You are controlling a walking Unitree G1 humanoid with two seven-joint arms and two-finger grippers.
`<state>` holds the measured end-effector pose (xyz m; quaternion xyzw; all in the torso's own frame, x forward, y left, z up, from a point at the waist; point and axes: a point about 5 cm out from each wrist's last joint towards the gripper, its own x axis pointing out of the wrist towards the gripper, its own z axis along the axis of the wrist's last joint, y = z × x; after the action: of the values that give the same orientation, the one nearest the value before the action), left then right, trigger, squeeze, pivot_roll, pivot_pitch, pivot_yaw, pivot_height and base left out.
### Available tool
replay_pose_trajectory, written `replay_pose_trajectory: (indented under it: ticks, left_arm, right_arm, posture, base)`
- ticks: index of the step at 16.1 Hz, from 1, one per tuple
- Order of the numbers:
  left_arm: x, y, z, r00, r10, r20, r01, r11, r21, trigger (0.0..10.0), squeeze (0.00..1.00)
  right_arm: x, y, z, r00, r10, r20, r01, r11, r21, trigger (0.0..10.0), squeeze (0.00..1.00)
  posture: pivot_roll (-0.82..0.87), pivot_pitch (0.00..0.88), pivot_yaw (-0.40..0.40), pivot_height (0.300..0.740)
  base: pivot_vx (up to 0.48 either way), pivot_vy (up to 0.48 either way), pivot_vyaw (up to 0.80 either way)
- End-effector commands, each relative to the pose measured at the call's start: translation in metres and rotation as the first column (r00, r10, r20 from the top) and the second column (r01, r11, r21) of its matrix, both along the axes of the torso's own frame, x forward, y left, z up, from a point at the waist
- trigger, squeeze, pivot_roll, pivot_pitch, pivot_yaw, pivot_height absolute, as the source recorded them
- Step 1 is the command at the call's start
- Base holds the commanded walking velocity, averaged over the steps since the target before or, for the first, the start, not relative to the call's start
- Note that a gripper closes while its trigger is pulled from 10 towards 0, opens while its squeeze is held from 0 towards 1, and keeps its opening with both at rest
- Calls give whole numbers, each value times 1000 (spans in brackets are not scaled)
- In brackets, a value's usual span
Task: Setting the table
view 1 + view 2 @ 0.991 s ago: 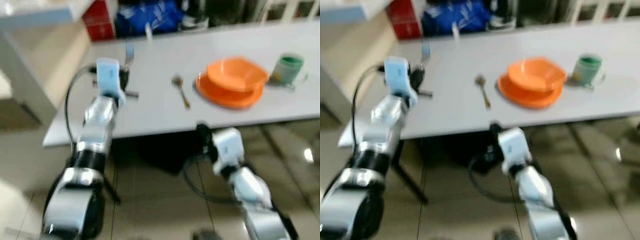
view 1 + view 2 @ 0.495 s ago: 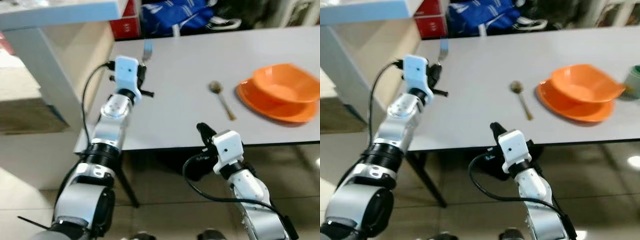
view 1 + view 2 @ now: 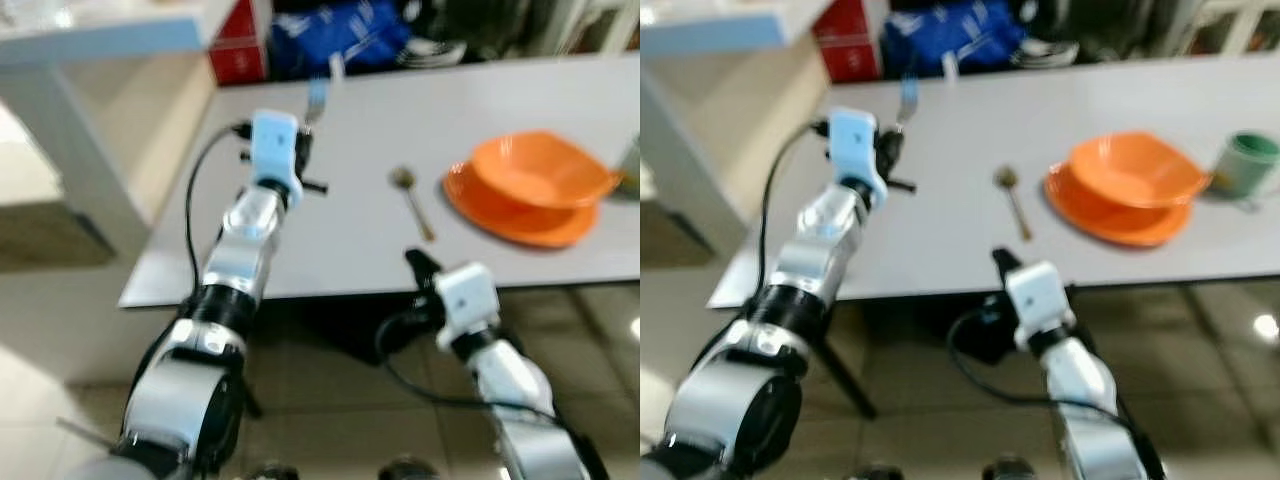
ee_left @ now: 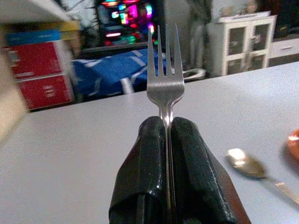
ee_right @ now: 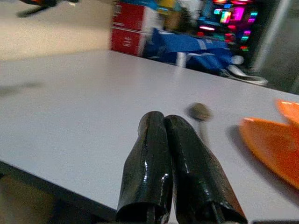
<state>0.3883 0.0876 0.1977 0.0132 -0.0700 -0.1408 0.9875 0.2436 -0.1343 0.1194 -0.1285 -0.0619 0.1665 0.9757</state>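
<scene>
Grey table (image 3: 940,200) on a tiled floor; left pincer (image 4: 166,128) clamps a fork (image 4: 165,79), right pincer (image 5: 164,122) pressed together; green mug (image 3: 1243,165) beside orange bowl (image 3: 1135,170)

Both eye views are softly motion-blurred under even, bright indoor light. A glare spot sits on the glossy tiled floor (image 3: 634,328). In the left wrist view the shiny steel fork (image 4: 165,79) is sharp while the coloured lights behind it are out of focus.
</scene>
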Motion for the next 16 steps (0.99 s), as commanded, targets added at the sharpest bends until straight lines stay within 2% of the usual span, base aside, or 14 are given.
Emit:
replay_pose_trajectory:
  ticks: [1, 8, 9, 10, 11, 12, 13, 14, 15, 16]
  left_arm:
    - [3, 9, 4, 999, 31, 9, -31, 999, -7, 0, 1000]
    - [5, 13, 1, 999, 49, -2, -49, 999, -2, 0, 1000]
    - [5, 12, 0, 999, 48, -12, -48, 999, -4, 0, 1000]
    - [6, 13, 0, 998, 60, -15, -60, 998, -15, 1294, 1000]
    - [7, 14, 1, 997, 71, -15, -71, 997, -18, 3137, 1000]
    - [7, 15, 4, 997, 80, -1, -80, 996, -32, 2824, 1000]
    - [7, 16, 8, 996, 91, 11, -90, 995, -40, 0, 1000]
    - [8, 17, 9, 996, 92, 0, -92, 994, -56, 0, 1000]
    - [9, 17, 9, 996, 91, -17, -92, 993, -69, 1961, 1000]
    - [10, 16, 8, 995, 93, -28, -94, 993, -72, 3098, 1000]
  right_arm:
    - [-1, 5, 3, 1000, 14, 12, -14, 1000, 8, 10000, 0]
    - [-1, 6, 2, 1000, 14, 9, -14, 1000, 8, 10000, 0]
    - [-2, 5, 2, 1000, 12, 9, -13, 1000, 6, 10000, 0]
    - [-2, 5, 2, 1000, 12, 9, -12, 1000, 5, 10000, 0]
    - [-2, 4, 2, 1000, 13, 8, -13, 1000, 4, 10000, 0]
    - [-2, 4, 2, 1000, 14, 7, -14, 1000, 3, 10000, 0]
    - [-3, 3, 2, 1000, 15, 6, -15, 1000, 1, 10000, 0]
    - [-3, 3, 2, 1000, 17, 4, -17, 1000, -1, 10000, 0]
    - [-3, 3, 2, 1000, 19, 3, -19, 1000, -2, 10000, 0]
    - [-4, 3, 2, 1000, 20, 1, -20, 1000, -3, 10000, 0]
  posture:
    - [-269, 21, 122, 702]
    - [-268, 18, 124, 702]
    - [-269, 15, 123, 702]
    - [-270, 14, 123, 702]
    - [-270, 12, 121, 702]
    - [-270, 12, 118, 702]
    - [-270, 11, 118, 702]
    - [-268, 10, 116, 702]
    - [-268, 10, 116, 702]
    - [-268, 11, 115, 702]
  base:
    - [244, -412, 0]
    - [219, -404, 0]
    - [0, 0, 0]
    - [0, 0, 0]
    - [0, 0, 0]
    - [0, 0, 0]
    - [0, 0, 0]
    - [0, 0, 0]
    - [0, 0, 0]
    - [0, 0, 0]
